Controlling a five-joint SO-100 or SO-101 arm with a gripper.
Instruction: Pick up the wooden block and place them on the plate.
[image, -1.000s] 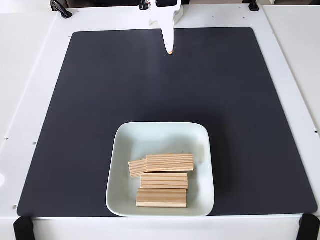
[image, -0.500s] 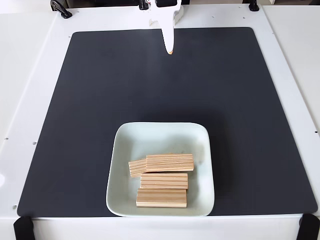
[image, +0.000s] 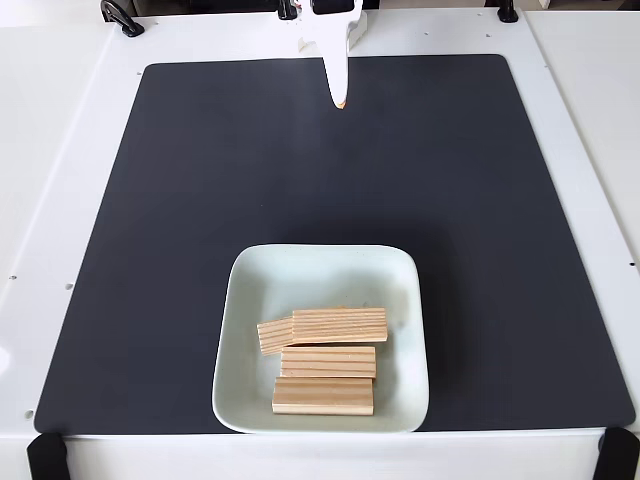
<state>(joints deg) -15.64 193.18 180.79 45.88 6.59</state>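
Four wooden blocks (image: 325, 358) lie inside the plate (image: 322, 275), gathered in its near half. The nearest block (image: 323, 396) sits flat and square to the near rim. Just beyond it lies a second block (image: 328, 361), touching or nearly touching the first. A third block (image: 340, 324) rests farther back, its left end overlapping a fourth block (image: 274, 335), which pokes out to the left at a slight tilt. The far half of the plate is bare.

The plate stands on a black mat (image: 200, 200), close to the mat's near edge and about midway between its left and right sides. The mat covers most of a white table (image: 60, 150).

The white gripper (image: 341, 100) hangs at the far edge of the scene, well apart from the plate, pointing down over the far part of the mat. Its fingers look pressed together into one narrow tip with nothing between them.
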